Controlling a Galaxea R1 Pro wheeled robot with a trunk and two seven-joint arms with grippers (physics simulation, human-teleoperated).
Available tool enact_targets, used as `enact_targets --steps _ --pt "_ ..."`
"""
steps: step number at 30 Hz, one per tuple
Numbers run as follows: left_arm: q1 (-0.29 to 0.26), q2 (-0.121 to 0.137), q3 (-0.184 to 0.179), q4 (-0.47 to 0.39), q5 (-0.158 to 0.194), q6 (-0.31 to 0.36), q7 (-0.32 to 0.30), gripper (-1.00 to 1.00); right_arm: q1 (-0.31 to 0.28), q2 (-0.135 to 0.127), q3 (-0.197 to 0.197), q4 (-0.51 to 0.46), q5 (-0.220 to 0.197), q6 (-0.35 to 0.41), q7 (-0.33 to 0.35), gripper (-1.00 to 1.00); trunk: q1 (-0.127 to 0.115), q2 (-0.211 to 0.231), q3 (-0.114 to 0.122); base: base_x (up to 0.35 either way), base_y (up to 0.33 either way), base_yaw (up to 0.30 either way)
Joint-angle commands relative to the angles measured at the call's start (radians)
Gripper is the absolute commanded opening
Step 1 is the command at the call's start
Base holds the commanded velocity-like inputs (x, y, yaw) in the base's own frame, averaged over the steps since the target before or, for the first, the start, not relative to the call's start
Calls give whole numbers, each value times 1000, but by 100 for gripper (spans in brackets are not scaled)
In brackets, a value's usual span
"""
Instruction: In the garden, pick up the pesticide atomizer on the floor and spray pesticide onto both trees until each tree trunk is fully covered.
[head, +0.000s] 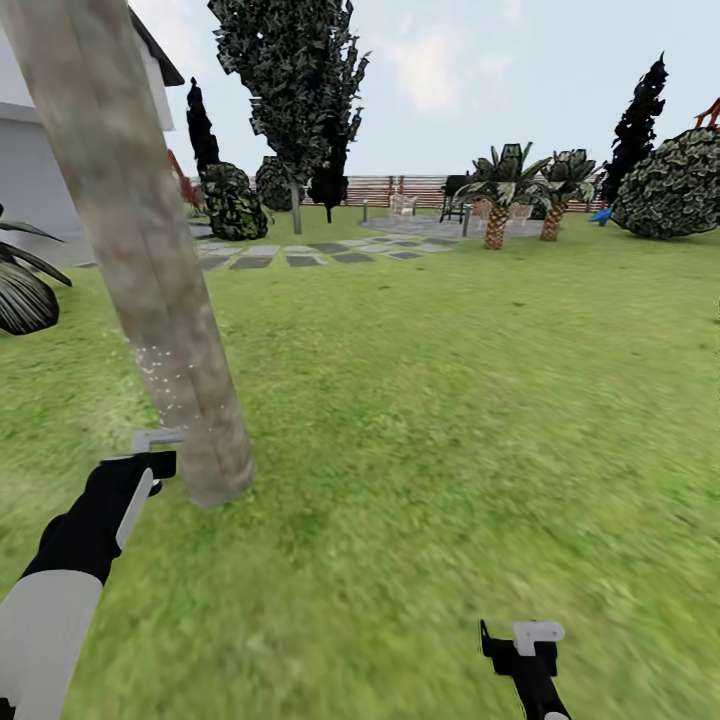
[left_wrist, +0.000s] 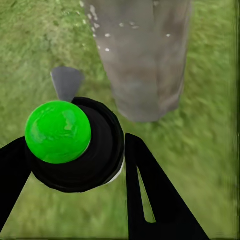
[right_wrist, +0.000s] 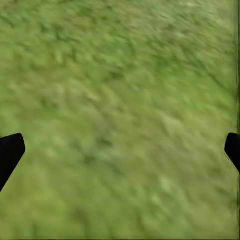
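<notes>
Head view: left gripper raised just beside the base of a thick pale tree trunk flecked with white specks, right gripper low over open lawn, fence and palms far behind. Left wrist view: fingers clenched on the pesticide atomizer, green cap up and grey nozzle toward the trunk, detail lost from the head. Right wrist view: fingertips spread wide, released, over bare grass.
</notes>
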Motion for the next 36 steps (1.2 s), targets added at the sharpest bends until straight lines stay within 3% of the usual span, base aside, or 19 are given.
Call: enact_targets --steps 1,7,20,36 --pt "0 0 0 0 -1 1 0 -100 0 0 0 0 0 0 0 100 0 0 0 8 -271 0" --pt "0 0 2 0 -1 2 3 -100 0 1 0 0 0 0 0 100 0 0 0 119 -268 59" --pt "1 0 2 0 -1 2 1 -100 0 1 0 0 0 0 0 100 0 0 0 44 -269 261" --pt "0 0 4 -8 -2 5 1 -100 0 1 0 0 1 0 0 100 0 0 0 84 -270 14"
